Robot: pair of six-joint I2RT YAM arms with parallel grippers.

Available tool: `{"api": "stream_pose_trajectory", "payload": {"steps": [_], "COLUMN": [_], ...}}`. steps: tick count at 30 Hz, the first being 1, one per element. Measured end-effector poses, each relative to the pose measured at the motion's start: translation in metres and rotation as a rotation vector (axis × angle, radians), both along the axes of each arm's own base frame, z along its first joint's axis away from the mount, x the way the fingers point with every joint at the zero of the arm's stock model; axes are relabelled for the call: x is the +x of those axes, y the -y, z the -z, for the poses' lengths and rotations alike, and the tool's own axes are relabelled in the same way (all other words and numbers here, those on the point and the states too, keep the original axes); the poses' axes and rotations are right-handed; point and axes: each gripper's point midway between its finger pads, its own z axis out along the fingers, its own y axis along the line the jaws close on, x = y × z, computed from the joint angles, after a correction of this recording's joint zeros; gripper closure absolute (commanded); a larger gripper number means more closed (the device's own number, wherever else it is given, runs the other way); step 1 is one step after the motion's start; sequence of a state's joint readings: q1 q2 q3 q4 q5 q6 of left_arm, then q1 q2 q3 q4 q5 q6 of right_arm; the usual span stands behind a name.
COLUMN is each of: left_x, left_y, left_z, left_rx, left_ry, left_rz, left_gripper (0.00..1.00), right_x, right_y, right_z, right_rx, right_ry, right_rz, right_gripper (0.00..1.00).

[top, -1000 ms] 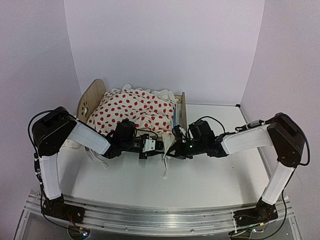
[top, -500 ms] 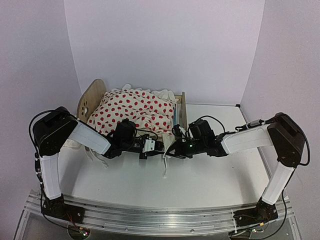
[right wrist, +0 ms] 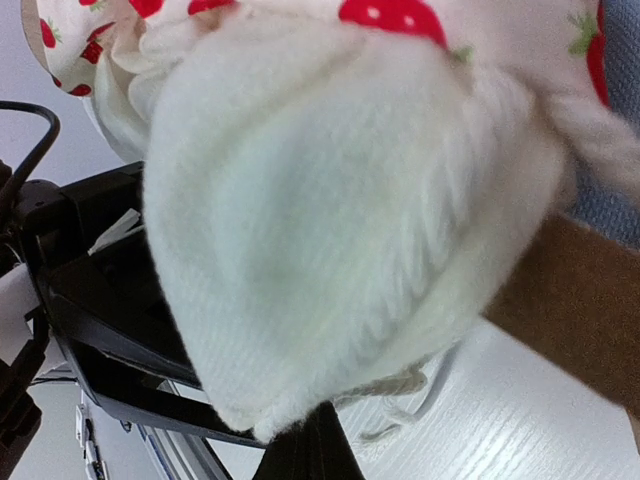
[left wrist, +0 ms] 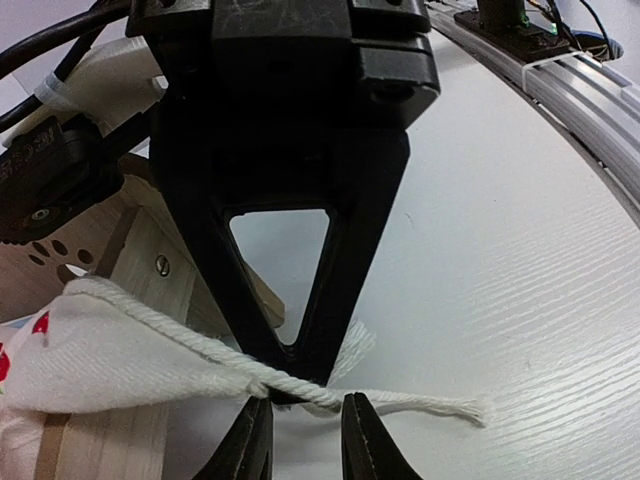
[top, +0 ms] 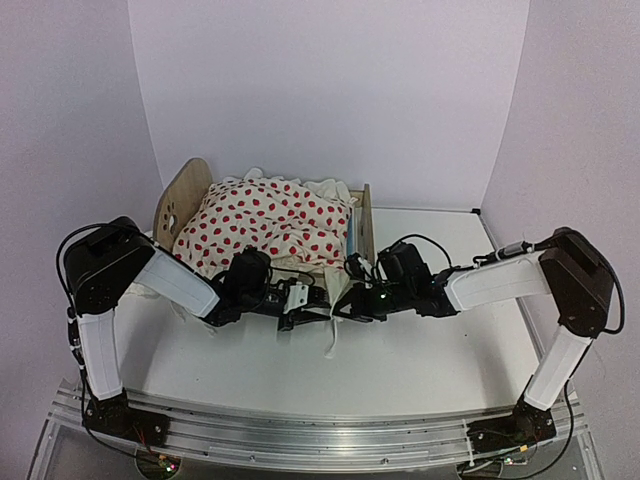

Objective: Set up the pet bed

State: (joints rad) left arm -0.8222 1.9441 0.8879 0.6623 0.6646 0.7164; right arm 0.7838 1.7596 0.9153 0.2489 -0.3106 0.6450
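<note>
Small light-wood pet bed [top: 183,205] sits toward the far left corner of the white table [top: 420,360], rounded headboard nearest the left edge. A white ruffled red-dotted blanket [top: 265,222] is heaped over it, spilling at the near side. A white twisted cotton cord [left wrist: 420,403] trails from the blanket's hem.

Right gripper [right wrist: 308,452] is clamped tight on that cord. Left gripper [left wrist: 305,440] shows a narrow gap; the cord crosses at its tips and we see nothing pinched.

Risks, as we judge them:
- The cord slips out of the thin pinch.
- A hard tug drags the light bed.
- The fingertips clash, being so close.
</note>
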Motion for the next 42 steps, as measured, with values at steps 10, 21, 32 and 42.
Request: {"api": "stream_pose_trajectory", "payload": {"steps": [10, 21, 32, 42], "left_x": [0.006, -0.008, 0.012, 0.033], "left_y": [0.009, -0.003, -0.017, -0.007], "left_z": [0.005, 0.002, -0.013, 0.033], "left_rx": [-0.005, 0.022, 0.037, 0.100], "left_ry": [-0.038, 0.016, 0.128, 0.107], "left_rz": [-0.033, 0.039, -0.005, -0.060], "left_gripper": [0.77, 0.66, 0.84, 0.82], "right_x": [0.002, 0.002, 0.005, 0.005], "right_y": [0.004, 0.005, 0.004, 0.003], "right_z": [0.004, 0.006, 0.002, 0.001], "right_rx": [-0.017, -0.018, -0.009, -0.007], "right_ry": [-0.005, 0.007, 0.028, 0.027], "right_rz": [0.017, 0.019, 0.017, 0.014], "right_gripper": [1.00, 1.00, 1.00, 1.00]}}
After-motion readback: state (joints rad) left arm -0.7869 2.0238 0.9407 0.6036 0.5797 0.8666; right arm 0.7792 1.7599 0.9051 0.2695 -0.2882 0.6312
